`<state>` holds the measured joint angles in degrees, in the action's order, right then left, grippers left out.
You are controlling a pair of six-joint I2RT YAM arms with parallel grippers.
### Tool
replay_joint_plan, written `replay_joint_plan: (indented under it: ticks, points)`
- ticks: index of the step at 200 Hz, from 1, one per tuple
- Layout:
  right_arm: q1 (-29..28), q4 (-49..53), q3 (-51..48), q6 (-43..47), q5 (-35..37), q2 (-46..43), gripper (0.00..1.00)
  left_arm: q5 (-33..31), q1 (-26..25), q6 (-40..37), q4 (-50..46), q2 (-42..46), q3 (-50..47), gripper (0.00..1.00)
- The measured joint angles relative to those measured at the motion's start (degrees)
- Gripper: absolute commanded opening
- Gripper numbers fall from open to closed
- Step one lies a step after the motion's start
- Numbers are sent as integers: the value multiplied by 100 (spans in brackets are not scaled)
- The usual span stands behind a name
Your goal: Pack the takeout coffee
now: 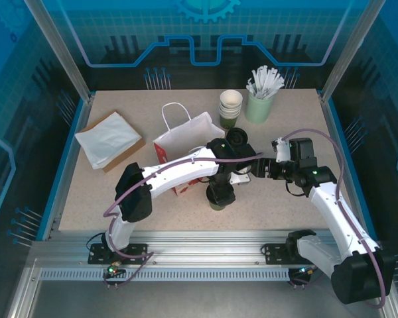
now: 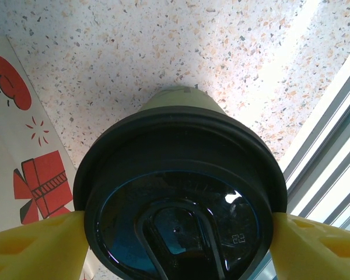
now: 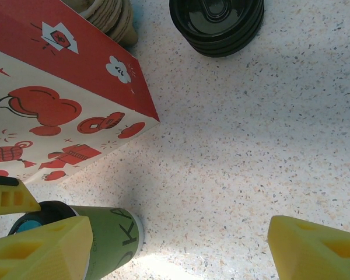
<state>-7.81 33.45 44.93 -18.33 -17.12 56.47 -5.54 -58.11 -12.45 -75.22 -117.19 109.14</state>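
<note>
The left claw [image 2: 178,224] is clasping the small dark olive-green paper cup capped with a round black plastic lid [image 2: 181,175].
Its yellow fingers [image 2: 35,248] are pressing the lid's rim from both sides. The cup is standing upright on the speckled desk [image 2: 163,52], just below centre in the top view, beside the lower corner of the red-and-white printed paper bag [image 1: 186,136]. The right claw [image 3: 181,230] is hanging open just right of the cup.
</note>
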Motion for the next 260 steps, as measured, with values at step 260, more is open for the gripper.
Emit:
replay_joint_plan:
  ticks: [260]
  points:
    - [0,-2,-2,24,-131,55,80,-26,0,4,-4,-11,9,78]
